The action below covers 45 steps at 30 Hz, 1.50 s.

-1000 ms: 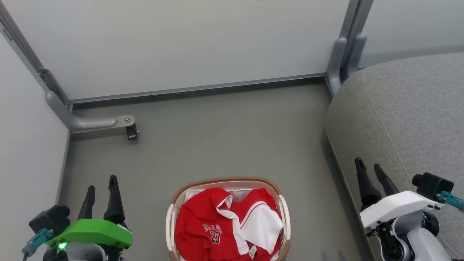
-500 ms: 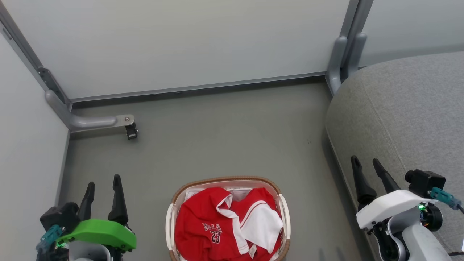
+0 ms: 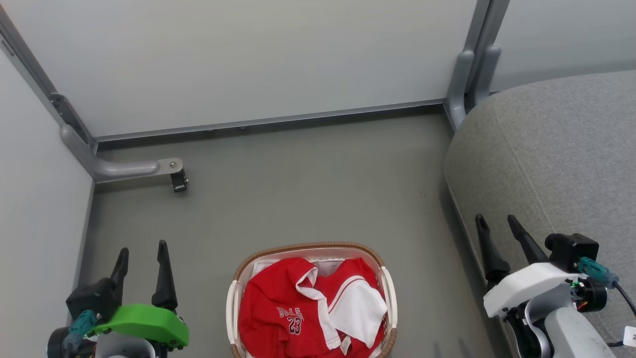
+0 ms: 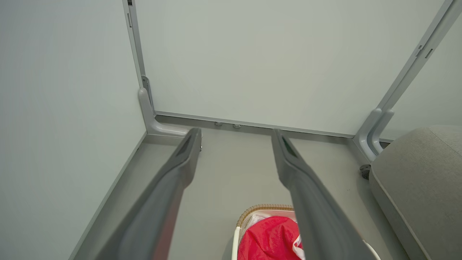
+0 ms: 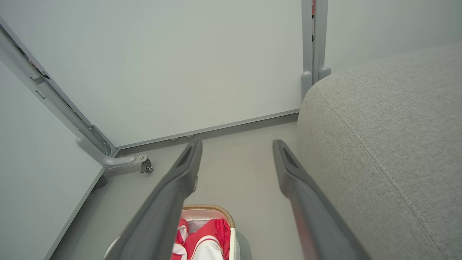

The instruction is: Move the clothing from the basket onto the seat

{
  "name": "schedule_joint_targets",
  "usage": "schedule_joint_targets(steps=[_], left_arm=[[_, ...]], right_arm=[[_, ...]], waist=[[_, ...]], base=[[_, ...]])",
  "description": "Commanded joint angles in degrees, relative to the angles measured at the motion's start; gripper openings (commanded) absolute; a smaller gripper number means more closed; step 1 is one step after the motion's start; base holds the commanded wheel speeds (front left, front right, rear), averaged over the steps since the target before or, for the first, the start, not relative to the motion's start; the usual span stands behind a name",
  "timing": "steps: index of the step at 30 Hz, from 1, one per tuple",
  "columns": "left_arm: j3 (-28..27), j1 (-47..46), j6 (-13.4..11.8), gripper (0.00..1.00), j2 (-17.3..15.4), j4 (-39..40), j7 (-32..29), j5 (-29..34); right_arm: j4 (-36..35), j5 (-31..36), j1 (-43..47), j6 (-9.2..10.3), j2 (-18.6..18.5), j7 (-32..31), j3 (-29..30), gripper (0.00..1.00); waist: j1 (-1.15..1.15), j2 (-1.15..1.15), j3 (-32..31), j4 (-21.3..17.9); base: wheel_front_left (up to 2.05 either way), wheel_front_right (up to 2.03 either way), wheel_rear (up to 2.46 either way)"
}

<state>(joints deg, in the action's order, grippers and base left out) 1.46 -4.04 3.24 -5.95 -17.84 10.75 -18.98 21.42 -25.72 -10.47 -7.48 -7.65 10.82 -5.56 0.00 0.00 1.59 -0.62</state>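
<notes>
Hovering with jaws apart and empty, the left gripper and right gripper flank the basket on the floor, likely poised for a first grab. Clothing lies heaped inside the basket, none yet on the seat, which stands at the floor's right edge, beside the right gripper. One red top reads "BULLS 23" in dark letters outlined in white.

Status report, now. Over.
Left gripper open, empty. Right gripper open, empty. Clothing heaped in the basket, none on the seat. Nothing seen between basket and seat.
</notes>
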Motion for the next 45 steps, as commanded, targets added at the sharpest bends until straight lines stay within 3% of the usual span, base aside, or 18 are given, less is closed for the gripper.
schedule_joint_targets(steps=[1,37,45], left_arm=[[-0.4,0.4,-0.4,1.00,0.0,0.2,0.7,1.6],[-4.3,2.7,1.1,1.00,2.4,-0.4,4.6,17.1],[-4.2,1.7,1.5,1.00,2.8,-0.9,4.4,16.3]], right_arm=[[0.0,1.4,-1.1,-0.02,-0.3,0.6,-0.1,1.00],[1.6,14.9,-0.8,0.00,-0.1,4.5,-1.6,1.00],[0.8,14.5,-1.7,0.00,-0.2,4.5,-1.5,1.00]], waist=[[0.00,0.00,0.0,0.0],[0.00,0.00,0.6,-0.4],[0.00,0.00,2.8,-0.7]], base=[[0.00,0.00,0.00],[0.00,0.00,0.00],[0.00,0.00,0.00]])
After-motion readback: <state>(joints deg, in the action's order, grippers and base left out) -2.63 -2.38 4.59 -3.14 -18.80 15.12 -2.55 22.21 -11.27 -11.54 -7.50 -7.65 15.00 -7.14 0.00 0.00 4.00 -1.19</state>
